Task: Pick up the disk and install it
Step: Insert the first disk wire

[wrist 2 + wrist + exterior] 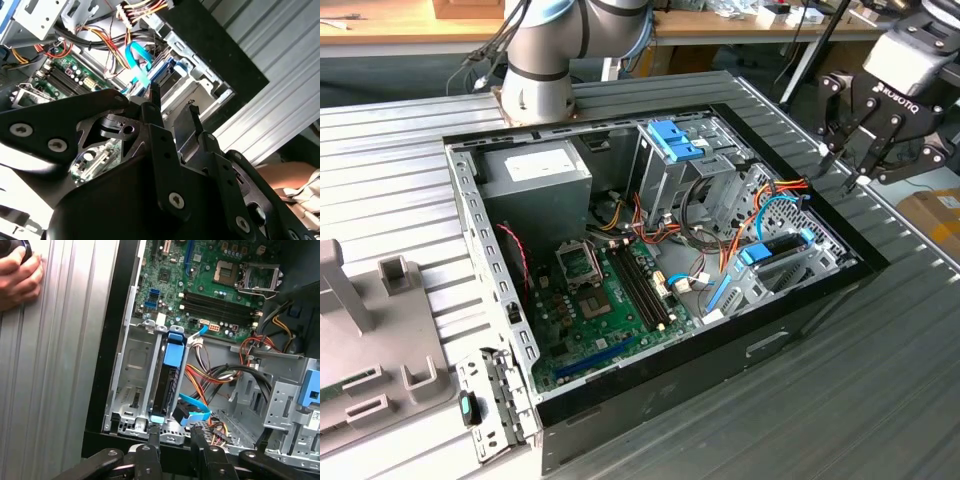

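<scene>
The disk (166, 385), dark with a light blue bracket, stands on its edge in a metal bay of the open computer case (800, 320). In the exterior view the disk (777, 247) lies in the case's corner on the exterior view's right. My gripper (840, 168) hangs above and outside that corner, over the case's rim. It is open, with nothing between its black fingers. In the first wrist view my gripper (175, 432) sits just off the disk's near end, apart from it. The second wrist view has my gripper (173, 100) over the same bay.
A blue flat cable (192, 412) and orange wires (200, 377) lie beside the disk. Inside the case are a green motherboard (605, 300), a grey power-supply box (535, 172) and a tall cage with a blue latch (672, 140). A person's hand (17, 275) rests on the ribbed table.
</scene>
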Robot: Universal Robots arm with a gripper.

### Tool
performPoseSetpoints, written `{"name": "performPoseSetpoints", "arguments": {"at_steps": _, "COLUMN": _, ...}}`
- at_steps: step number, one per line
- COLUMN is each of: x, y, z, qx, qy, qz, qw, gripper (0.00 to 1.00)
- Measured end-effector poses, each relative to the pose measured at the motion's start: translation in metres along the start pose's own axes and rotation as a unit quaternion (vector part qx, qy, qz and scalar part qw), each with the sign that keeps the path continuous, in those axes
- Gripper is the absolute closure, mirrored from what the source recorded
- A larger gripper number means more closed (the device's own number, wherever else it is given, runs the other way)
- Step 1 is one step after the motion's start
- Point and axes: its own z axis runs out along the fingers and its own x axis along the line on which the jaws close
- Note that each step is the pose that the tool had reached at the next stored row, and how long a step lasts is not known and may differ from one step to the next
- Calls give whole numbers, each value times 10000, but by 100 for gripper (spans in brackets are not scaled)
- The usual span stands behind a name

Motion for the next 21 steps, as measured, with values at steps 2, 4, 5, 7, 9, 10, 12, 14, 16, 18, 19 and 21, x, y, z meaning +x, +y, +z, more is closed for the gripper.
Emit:
{"name": "performPoseSetpoints", "arguments": {"at_steps": 2, "x": 13, "y": -64, "z": 16, "qx": -1, "qy": -11, "qz": -105, "qw": 9999, "gripper": 62}}
{"name": "performPoseSetpoints", "arguments": {"at_steps": 4, "x": 17, "y": -78, "z": 45, "qx": -10, "qy": -46, "qz": -539, "qw": 9985, "gripper": 62}}
{"name": "performPoseSetpoints", "arguments": {"at_steps": 5, "x": 18, "y": -83, "z": 55, "qx": -13, "qy": -59, "qz": -697, "qw": 9976, "gripper": 62}}
{"name": "performPoseSetpoints", "arguments": {"at_steps": 7, "x": 32, "y": -151, "z": 78, "qx": -15, "qy": -69, "qz": -824, "qw": 9966, "gripper": 62}}
{"name": "performPoseSetpoints", "arguments": {"at_steps": 9, "x": 44, "y": -210, "z": 98, "qx": -16, "qy": -76, "qz": -878, "qw": 9961, "gripper": 62}}
{"name": "performPoseSetpoints", "arguments": {"at_steps": 10, "x": 46, "y": -221, "z": 104, "qx": -17, "qy": -80, "qz": -934, "qw": 9956, "gripper": 62}}
{"name": "performPoseSetpoints", "arguments": {"at_steps": 12, "x": 50, "y": -234, "z": 124, "qx": -22, "qy": -100, "qz": -1180, "qw": 9930, "gripper": 62}}
{"name": "performPoseSetpoints", "arguments": {"at_steps": 14, "x": 50, "y": -233, "z": 138, "qx": -25, "qy": -114, "qz": -1356, "qw": 9907, "gripper": 62}}
{"name": "performPoseSetpoints", "arguments": {"at_steps": 16, "x": 51, "y": -232, "z": 153, "qx": -30, "qy": -134, "qz": -1616, "qw": 9868, "gripper": 62}}
{"name": "performPoseSetpoints", "arguments": {"at_steps": 18, "x": 51, "y": -231, "z": 166, "qx": -37, "qy": -167, "qz": -1993, "qw": 9798, "gripper": 62}}
{"name": "performPoseSetpoints", "arguments": {"at_steps": 19, "x": 51, "y": -231, "z": 169, "qx": -38, "qy": -175, "qz": -2080, "qw": 9780, "gripper": 62}}
{"name": "performPoseSetpoints", "arguments": {"at_steps": 21, "x": 51, "y": -230, "z": 180, "qx": -44, "qy": -201, "qz": -2398, "qw": 9706, "gripper": 62}}
